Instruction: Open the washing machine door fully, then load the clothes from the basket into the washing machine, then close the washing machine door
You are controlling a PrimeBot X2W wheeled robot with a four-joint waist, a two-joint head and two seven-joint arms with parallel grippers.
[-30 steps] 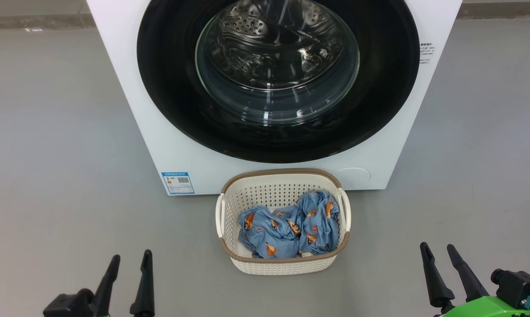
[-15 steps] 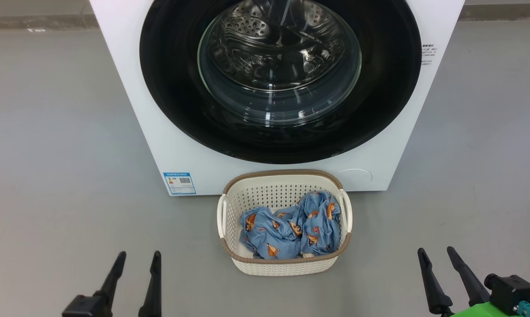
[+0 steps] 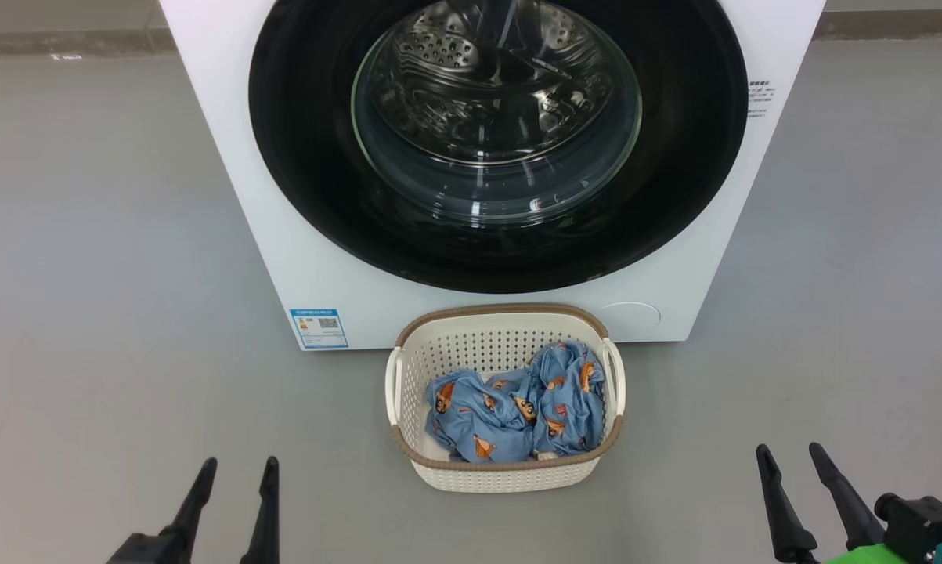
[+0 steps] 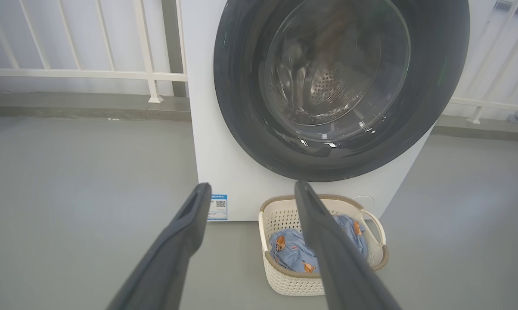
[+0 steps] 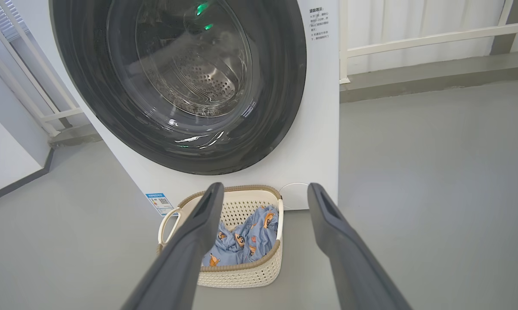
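Note:
The white washing machine point(image 3: 314, 258) stands straight ahead with its round black door point(image 3: 306, 180) shut against the front; the steel drum shows through the glass bowl. On the floor just in front sits the cream basket point(image 3: 506, 474) holding crumpled light blue clothes point(image 3: 510, 411) with orange figures. My left gripper point(image 3: 238, 468) is open at the lower left, well short of the basket. At the lower right my right gripper point(image 3: 789, 454) is open too, with nothing between its fingers. Both wrist views show the door point(image 4: 241, 129) point(image 5: 284, 107) and basket point(image 4: 284, 282) point(image 5: 241, 275) beyond spread fingers.
Grey floor point(image 3: 95, 313) spreads wide on both sides of the machine. A white railing point(image 4: 82, 73) on a low concrete kerb runs behind it. A blue label sticker point(image 3: 319, 327) is at the machine's lower left corner.
Both grippers have sunk slightly toward the bottom of the head view, still open. The machine and basket sit a touch lower and to the right from camera motion.

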